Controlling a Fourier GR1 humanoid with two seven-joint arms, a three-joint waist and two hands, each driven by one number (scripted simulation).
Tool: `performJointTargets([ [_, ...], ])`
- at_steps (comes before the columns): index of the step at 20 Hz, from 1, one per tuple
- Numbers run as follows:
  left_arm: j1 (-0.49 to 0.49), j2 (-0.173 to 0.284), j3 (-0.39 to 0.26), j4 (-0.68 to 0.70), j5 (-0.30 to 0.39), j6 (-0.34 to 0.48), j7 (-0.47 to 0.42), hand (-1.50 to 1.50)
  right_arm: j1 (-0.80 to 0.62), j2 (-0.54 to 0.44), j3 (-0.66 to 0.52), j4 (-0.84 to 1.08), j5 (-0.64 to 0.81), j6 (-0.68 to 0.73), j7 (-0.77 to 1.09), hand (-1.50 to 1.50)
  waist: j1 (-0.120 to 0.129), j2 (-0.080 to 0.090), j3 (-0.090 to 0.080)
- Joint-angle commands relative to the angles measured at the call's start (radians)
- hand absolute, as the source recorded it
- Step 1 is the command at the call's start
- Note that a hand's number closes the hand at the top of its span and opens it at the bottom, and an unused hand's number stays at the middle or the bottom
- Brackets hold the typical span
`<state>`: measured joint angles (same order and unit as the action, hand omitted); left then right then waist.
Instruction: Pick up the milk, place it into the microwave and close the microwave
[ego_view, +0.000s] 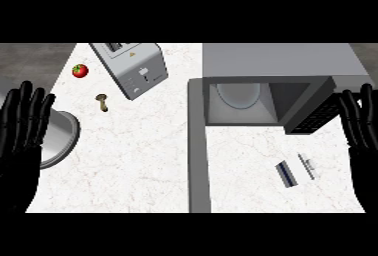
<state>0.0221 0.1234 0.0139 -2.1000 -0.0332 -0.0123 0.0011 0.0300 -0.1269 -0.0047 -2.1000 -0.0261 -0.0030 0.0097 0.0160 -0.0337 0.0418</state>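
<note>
Red tomato (80, 70); grey microwave (284, 62); white marbled counter (133, 165).

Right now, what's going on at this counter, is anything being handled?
Nothing is being handled at the moment. The left robot hand shows at the left edge and the right robot hand at the right edge, both open with fingers up, resting. The microwave stands on the counter with its door swung open and its round plate visible inside. I cannot pick out the milk with any certainty. A tomato, a mushroom and a toaster sit further left, untouched.
</note>
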Motion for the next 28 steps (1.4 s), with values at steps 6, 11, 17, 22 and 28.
performJointTargets([
  [6,-0.035,0.069,0.122,-0.006,0.175,-0.092,0.059,-1.50,0.117,-0.109,-0.141,-0.080,-0.124,0.141,-0.046,-1.50,-0.022,0.032,-0.042],
  [11,0.021,0.025,0.163,-0.043,0.418,-0.118,0.158,-1.50,0.247,-0.038,-0.021,-0.161,-0.147,0.191,-0.059,-1.50,-0.020,0.030,-0.042],
  [17,0.218,0.043,0.259,-0.166,0.554,-0.230,0.154,-1.50,0.234,-0.033,-0.103,-0.123,-0.135,0.175,-0.031,-1.50,-0.012,0.032,-0.042],
  [22,0.304,0.058,0.336,-0.305,0.679,-0.237,0.242,-1.50,0.273,-0.040,-0.153,-0.111,-0.131,0.201,-0.047,-1.50,-0.011,0.031,-0.042],
  [28,0.410,0.047,0.402,-0.359,0.764,-0.305,0.245,-1.50,0.226,-0.008,-0.163,0.132,-0.046,0.196,-0.168,-1.50,0.000,0.031,-0.041],
])
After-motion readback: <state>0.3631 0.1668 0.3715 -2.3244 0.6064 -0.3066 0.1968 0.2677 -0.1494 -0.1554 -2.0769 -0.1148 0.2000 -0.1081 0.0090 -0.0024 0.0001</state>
